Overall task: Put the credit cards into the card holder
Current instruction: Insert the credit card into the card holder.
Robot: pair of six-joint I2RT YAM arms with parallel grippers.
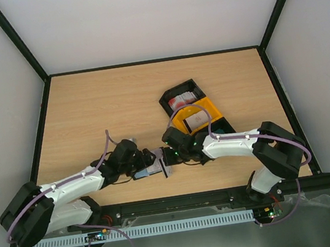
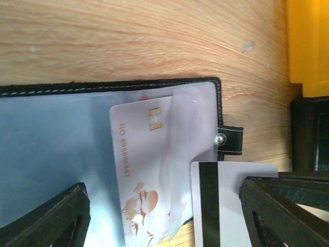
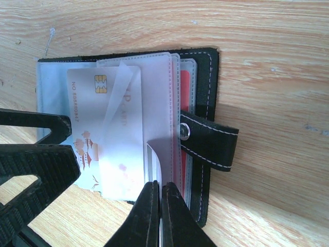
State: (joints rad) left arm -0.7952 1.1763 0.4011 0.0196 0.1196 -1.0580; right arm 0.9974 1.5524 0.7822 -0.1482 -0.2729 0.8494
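Card going into the card holder (image 3: pixel 206 87); the insertion step looks midway.
Lower centre, right tool (image 3: pixel 156 189) is pinched together on a stripe-backed credit card (image 2: pixel 229 206), its edge at a clear sleeve (image 3: pixel 157 103); left tool (image 2: pixel 163 198) stands wide apart over the open holder; a chip card (image 3: pixel 87 105) sits sleeved at centre; next, likely a straight, deeper push; counter (image 3: pixel 272 46) beyond.

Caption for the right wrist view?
Right pincer shut on a card seen edge-on above the open card holder; a chip card lies among its sleeves.
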